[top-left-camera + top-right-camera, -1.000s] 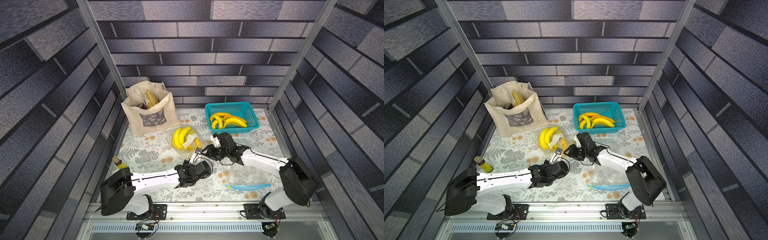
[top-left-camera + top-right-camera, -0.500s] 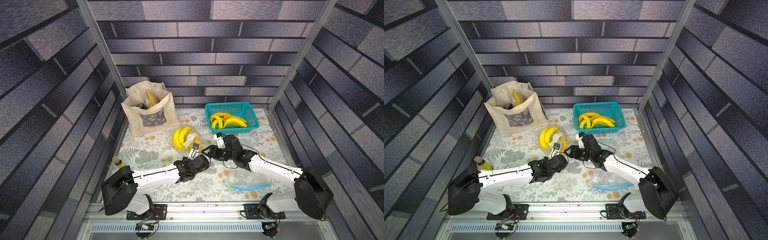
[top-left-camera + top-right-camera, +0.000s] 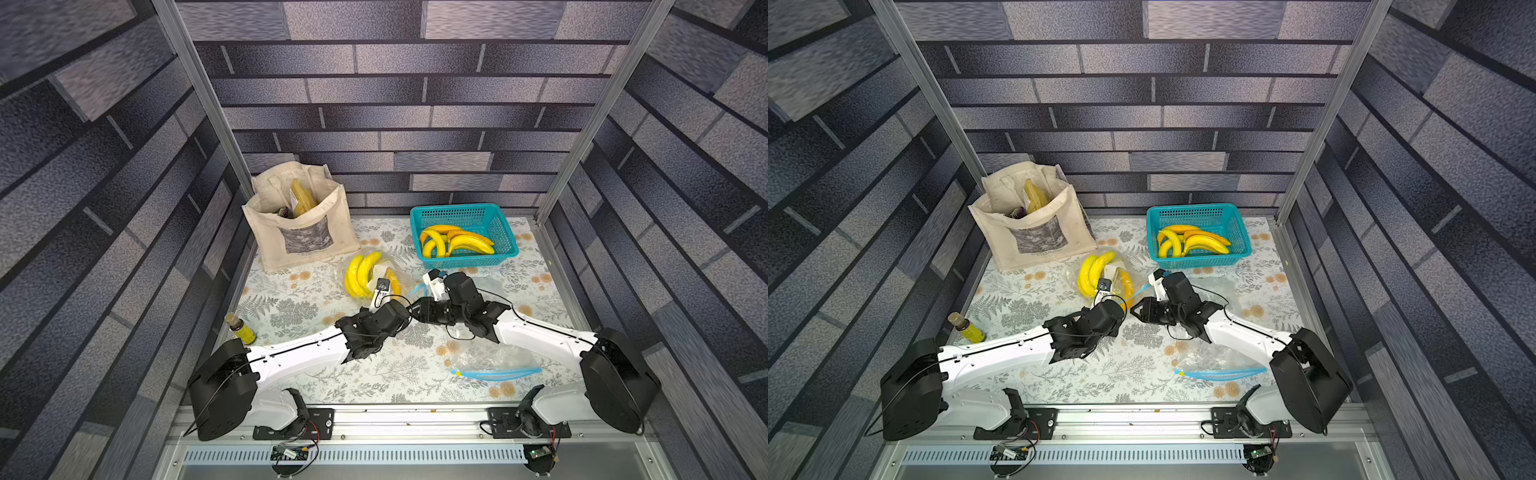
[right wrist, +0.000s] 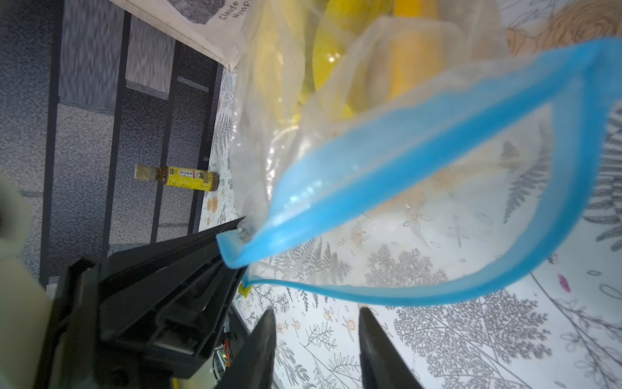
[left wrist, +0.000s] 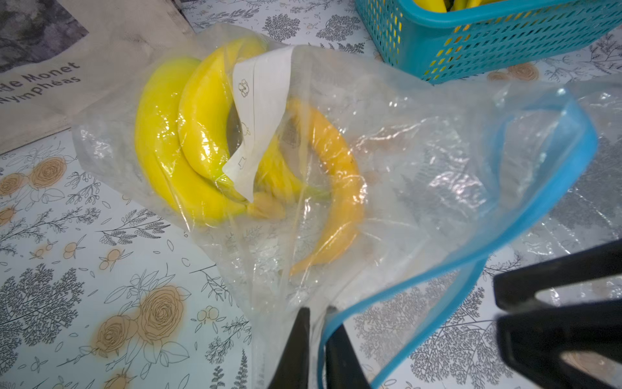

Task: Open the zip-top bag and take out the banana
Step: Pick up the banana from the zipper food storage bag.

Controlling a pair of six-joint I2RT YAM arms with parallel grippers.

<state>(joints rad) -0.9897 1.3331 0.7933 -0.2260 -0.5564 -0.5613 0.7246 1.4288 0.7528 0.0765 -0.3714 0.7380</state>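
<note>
Holding the bag: the left gripper has its two black fingers pressed together on the rim of the zip-top bag, at one end of the blue zip strip. Clear plastic passes between the fingertips.
Right gripper: the right gripper has its fingers standing apart with nothing between them. The tips sit just short of the strip's near lip.
Bag mouth: the two lips of the strip are parted into a wide loop, so the bag is open.
Bananas: several bananas lie inside the bag at its closed far end. Two bright yellow ones lie side by side, and a more orange one curves beside them. A white label panel on the plastic crosses them.
Bag position: the bag rests on the flowered table, in front of the gap between tote and basket. In both top views the two arms meet at its mouth.
Basket: a teal basket at the back right holds a pile of other bananas.
Tote: a cream tote bag stands upright at the back left with items inside.
Bottle: a small bottle with a yellow label stands near the table's left edge.
Second bag: a spare bag, clear with a blue zip, lies flat at the front right, partly under the right arm.
</note>
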